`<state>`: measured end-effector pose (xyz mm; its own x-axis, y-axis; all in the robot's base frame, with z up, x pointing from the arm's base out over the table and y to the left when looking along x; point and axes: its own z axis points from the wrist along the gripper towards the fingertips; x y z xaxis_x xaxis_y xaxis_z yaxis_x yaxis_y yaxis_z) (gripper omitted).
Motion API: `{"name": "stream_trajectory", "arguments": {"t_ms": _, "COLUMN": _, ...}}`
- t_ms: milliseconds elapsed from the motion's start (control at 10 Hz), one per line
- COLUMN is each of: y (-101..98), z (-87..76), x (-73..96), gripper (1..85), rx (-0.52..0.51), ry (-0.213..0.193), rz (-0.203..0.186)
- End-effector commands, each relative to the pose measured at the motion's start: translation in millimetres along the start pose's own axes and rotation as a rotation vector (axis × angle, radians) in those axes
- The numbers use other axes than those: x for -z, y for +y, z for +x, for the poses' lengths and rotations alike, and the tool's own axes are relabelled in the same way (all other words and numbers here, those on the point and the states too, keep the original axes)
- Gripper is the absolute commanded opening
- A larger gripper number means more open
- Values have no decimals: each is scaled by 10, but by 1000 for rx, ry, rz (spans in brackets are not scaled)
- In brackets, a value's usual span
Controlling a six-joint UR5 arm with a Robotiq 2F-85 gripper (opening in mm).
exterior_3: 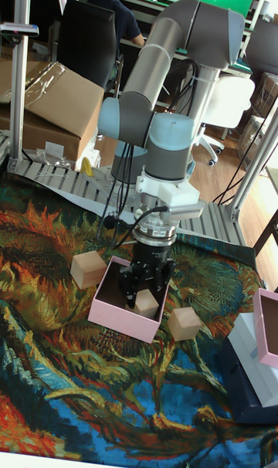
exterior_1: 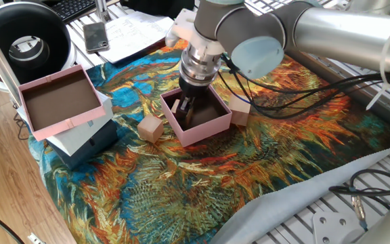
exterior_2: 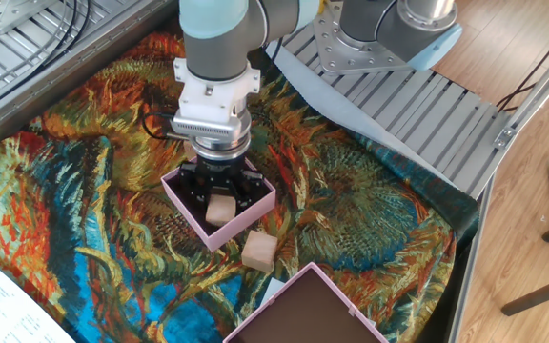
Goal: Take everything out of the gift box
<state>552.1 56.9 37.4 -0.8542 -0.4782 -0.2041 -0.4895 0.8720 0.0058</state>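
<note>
The pale-pink gift box (exterior_1: 206, 129) (exterior_2: 229, 233) (exterior_3: 122, 321) sits on the patterned cloth. My gripper (exterior_1: 183, 107) (exterior_2: 220, 198) (exterior_3: 144, 294) reaches down into it. Its fingers sit against both sides of one light-tan wooden cube (exterior_2: 220, 211) (exterior_3: 147, 306) near the box floor, and the cube looks slightly tilted. Two more cubes lie outside on the cloth. One cube (exterior_1: 150, 128) (exterior_2: 259, 250) (exterior_3: 184, 323) is near one box corner. The other cube (exterior_1: 240, 108) (exterior_3: 88, 269) is on the opposite side. The arm hides part of the box interior.
A larger shallow pink tray (exterior_1: 70, 123) (exterior_2: 353, 307) rests on a white and navy box (exterior_1: 90, 141) (exterior_3: 249, 387) at the cloth's edge. Black cables (exterior_1: 283, 88) trail behind the arm. A black round container (exterior_1: 29, 41), a phone (exterior_1: 97, 37) and papers lie beyond the cloth.
</note>
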Motion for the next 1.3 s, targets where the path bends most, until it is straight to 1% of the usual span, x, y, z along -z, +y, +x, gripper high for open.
{"name": "stream_trajectory", "arguments": {"t_ms": 0, "y": 36, "z": 93, "x": 227, "gripper": 360, "rx": -48, "ry": 21, "rz": -17}}
{"name": "stream_trajectory", "arguments": {"t_ms": 200, "y": 93, "z": 179, "x": 370, "gripper": 347, "rx": -67, "ry": 42, "rz": -28}}
{"name": "stream_trajectory", "arguments": {"t_ms": 300, "y": 178, "z": 227, "x": 464, "gripper": 350, "rx": -71, "ry": 51, "rz": -50}}
{"name": "stream_trajectory", "arguments": {"t_ms": 400, "y": 245, "z": 300, "x": 550, "gripper": 397, "rx": -86, "ry": 71, "rz": -60}}
{"name": "stream_trajectory", "arguments": {"t_ms": 500, "y": 321, "z": 337, "x": 630, "gripper": 413, "rx": -105, "ry": 81, "rz": -69}}
{"name": "stream_trajectory", "arguments": {"t_ms": 600, "y": 377, "z": 367, "x": 690, "gripper": 413, "rx": -110, "ry": 88, "rz": -68}}
{"name": "stream_trajectory", "arguments": {"t_ms": 800, "y": 479, "z": 425, "x": 766, "gripper": 413, "rx": -119, "ry": 99, "rz": -50}}
{"name": "stream_trajectory", "arguments": {"t_ms": 1000, "y": 595, "z": 429, "x": 851, "gripper": 410, "rx": -139, "ry": 103, "rz": -44}}
{"name": "stream_trajectory", "arguments": {"t_ms": 1200, "y": 721, "z": 441, "x": 984, "gripper": 400, "rx": -163, "ry": 110, "rz": -48}}
